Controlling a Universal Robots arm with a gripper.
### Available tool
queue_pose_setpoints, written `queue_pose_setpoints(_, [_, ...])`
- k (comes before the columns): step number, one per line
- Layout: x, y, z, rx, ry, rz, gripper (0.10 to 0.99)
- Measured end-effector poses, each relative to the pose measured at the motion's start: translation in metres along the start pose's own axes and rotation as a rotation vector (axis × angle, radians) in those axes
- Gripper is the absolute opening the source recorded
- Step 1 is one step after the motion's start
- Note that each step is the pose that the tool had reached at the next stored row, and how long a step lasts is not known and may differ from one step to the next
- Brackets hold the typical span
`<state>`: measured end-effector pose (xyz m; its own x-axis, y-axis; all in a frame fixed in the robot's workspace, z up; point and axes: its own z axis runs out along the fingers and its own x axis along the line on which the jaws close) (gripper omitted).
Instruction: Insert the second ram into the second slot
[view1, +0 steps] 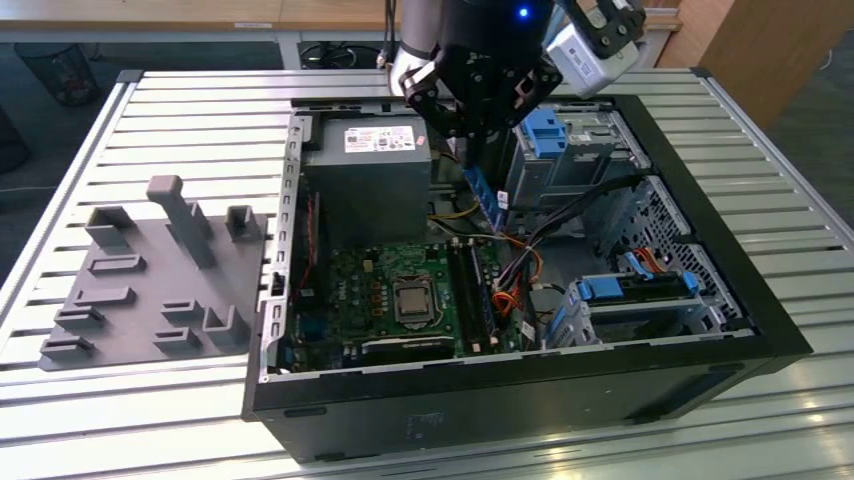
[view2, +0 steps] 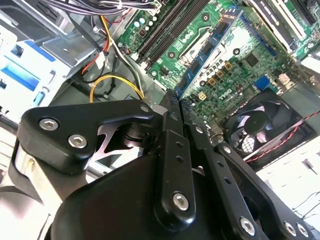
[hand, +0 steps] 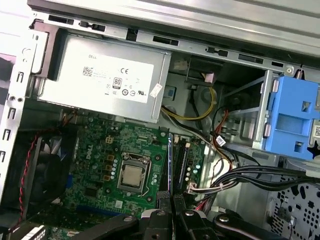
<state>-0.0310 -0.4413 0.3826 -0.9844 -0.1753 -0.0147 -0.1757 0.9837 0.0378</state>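
Observation:
My gripper (view1: 475, 150) hangs over the open computer case (view1: 747, 300), shut on the second ram (view1: 489, 197), a thin blue stick pointing down toward the motherboard (view1: 360, 290). The stick is in the air, above the far end of the long dark memory slots (view1: 467, 285). In the second wrist view the blue stick (view2: 210, 47) reaches out from the black fingers (view2: 172, 135) over the green board, beside the slots (view2: 167, 30). The first wrist view shows the stick edge-on (hand: 170, 170) above the gripper (hand: 172, 214), beside the slots (hand: 183, 160). I cannot tell which slot lies under it.
A grey power supply (view1: 367, 170) sits just to the exterior view's left of the gripper, and a blue drive cage (view1: 550, 130) to its right. Black and coloured cables (view1: 587, 200) cross near the slots. The processor socket (view1: 407, 300) is beside them. A grey parts fixture (view1: 147, 280) lies outside the case.

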Motion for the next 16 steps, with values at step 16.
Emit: queue_pose_setpoints(16, [0.0,0.0,0.0,0.001,-0.0033,0.089,0.137])
